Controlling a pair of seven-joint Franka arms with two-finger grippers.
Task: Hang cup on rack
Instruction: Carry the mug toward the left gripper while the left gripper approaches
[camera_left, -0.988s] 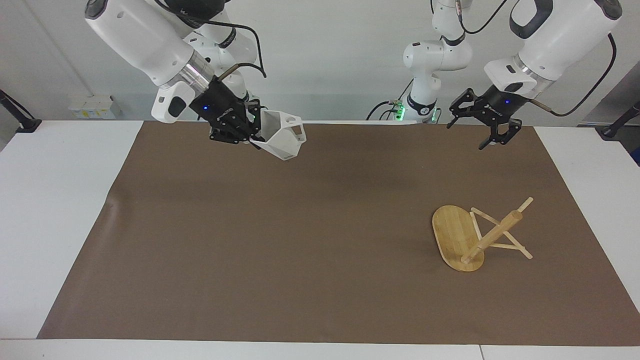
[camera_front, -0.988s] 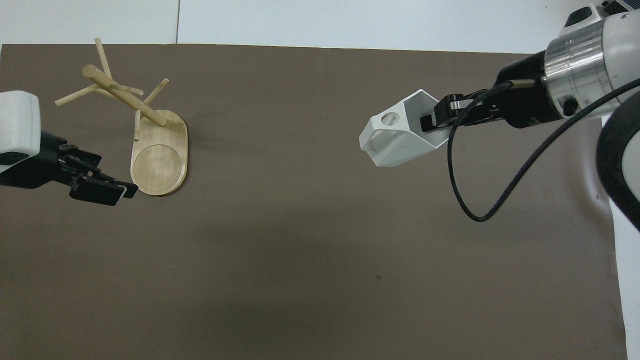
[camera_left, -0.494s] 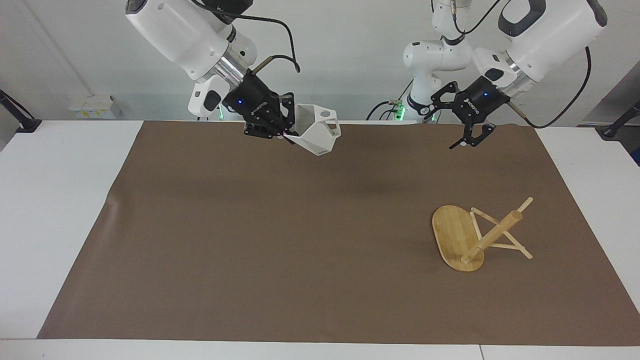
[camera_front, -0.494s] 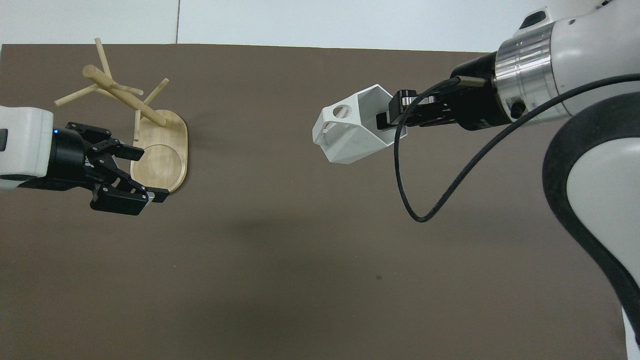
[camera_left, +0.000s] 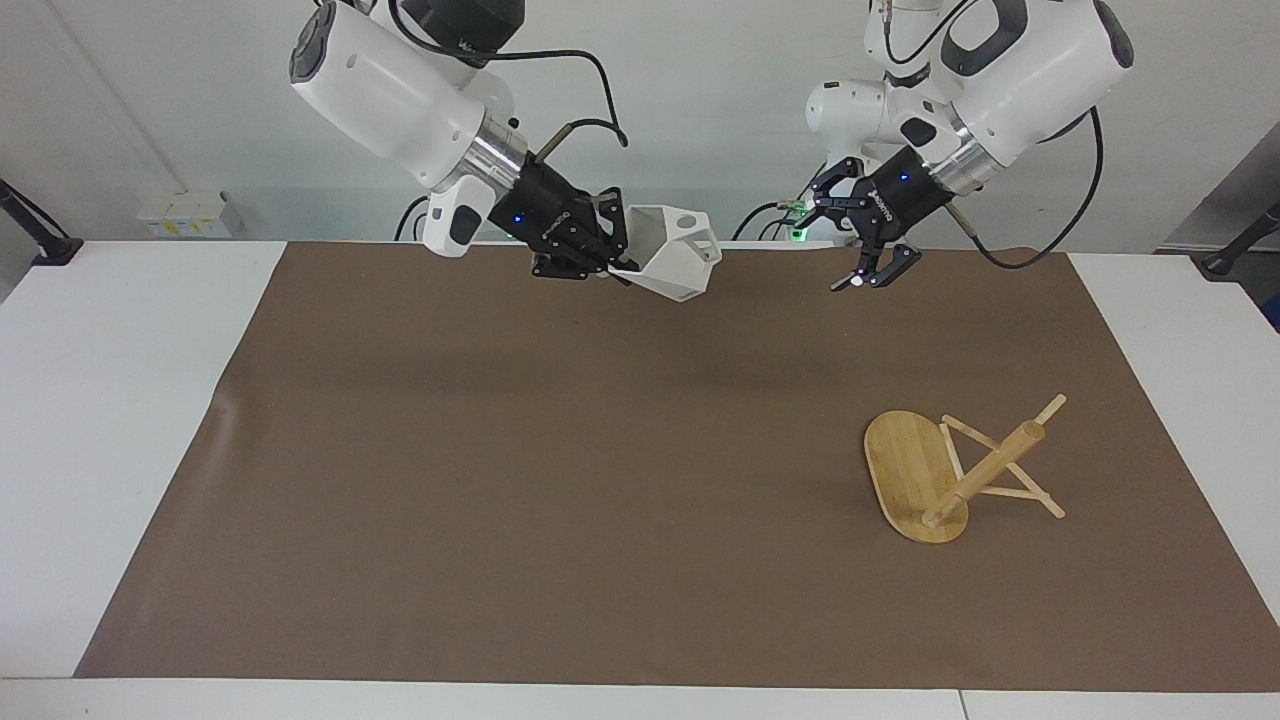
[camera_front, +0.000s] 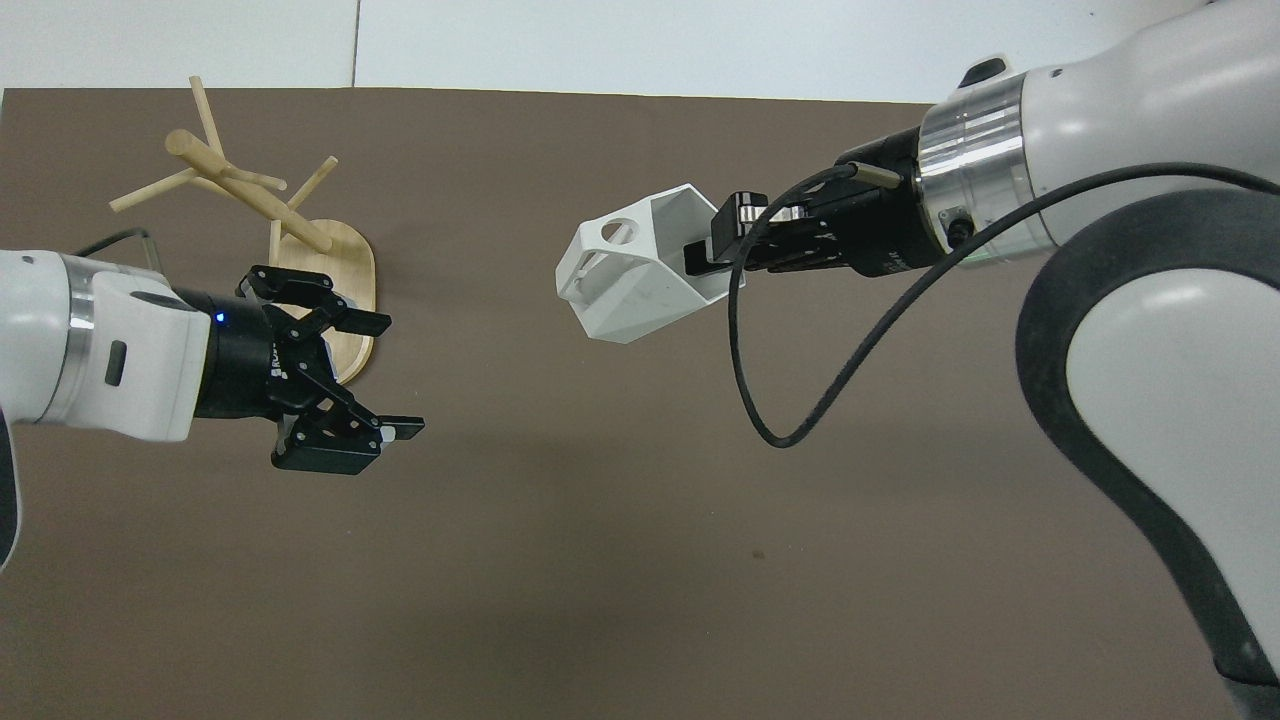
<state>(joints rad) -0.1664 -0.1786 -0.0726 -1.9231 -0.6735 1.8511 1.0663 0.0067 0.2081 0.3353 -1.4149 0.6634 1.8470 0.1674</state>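
My right gripper is shut on the rim of the white faceted cup. It holds the cup tilted in the air over the middle of the mat, handle hole pointing away from the gripper. The bamboo rack stands on its oval base toward the left arm's end of the table, with nothing on its pegs. My left gripper hangs open and empty in the air between the rack and the cup, fingers pointing toward the cup.
A brown mat covers most of the white table. Only the rack rests on the mat. A black cable loops down from the right wrist.
The right arm has carried the cup toward the left arm's end of the table. The left gripper has swung toward the cup, staying open. The rack has not moved.
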